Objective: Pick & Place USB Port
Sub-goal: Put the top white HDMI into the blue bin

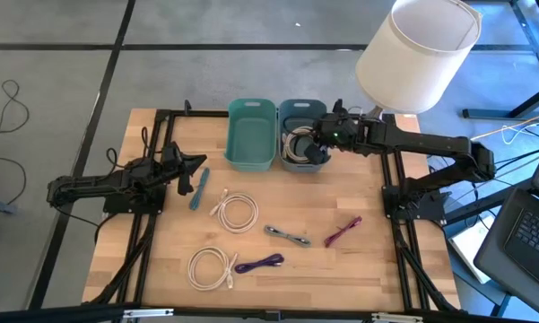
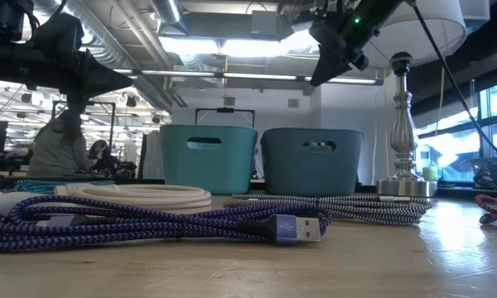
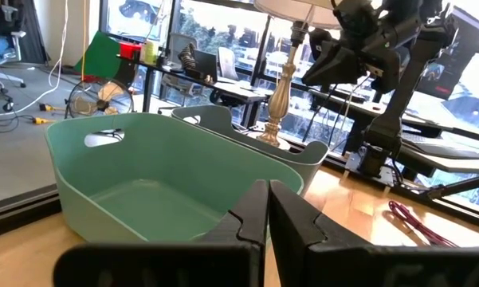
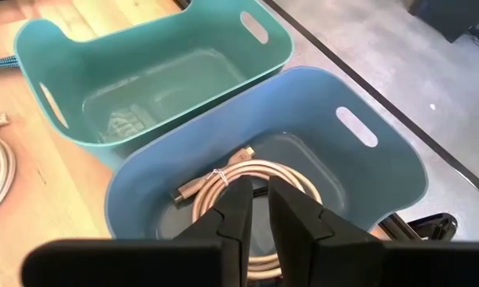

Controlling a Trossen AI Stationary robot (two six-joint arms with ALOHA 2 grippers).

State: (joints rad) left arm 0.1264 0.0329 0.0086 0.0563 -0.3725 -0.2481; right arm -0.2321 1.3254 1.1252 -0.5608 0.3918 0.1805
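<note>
Cable (image 4: 223,187) | coiled in blue bin (image 4: 382,171) | below right gripper (image 4: 255,209) | jaws nearly closed, empty

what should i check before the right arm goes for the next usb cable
1. Right gripper empty, fingers close together: ok.
2. White cable coiled inside the blue bin: ok.
3. Right gripper above the blue bin rim, free to retreat: ok.
4. Green bin holds no cable: ok.
5. Cables still on the table: two white coils, grey, purple, magenta, teal: not ok.
6. Left gripper parked at the table's left, shut: ok.
</note>
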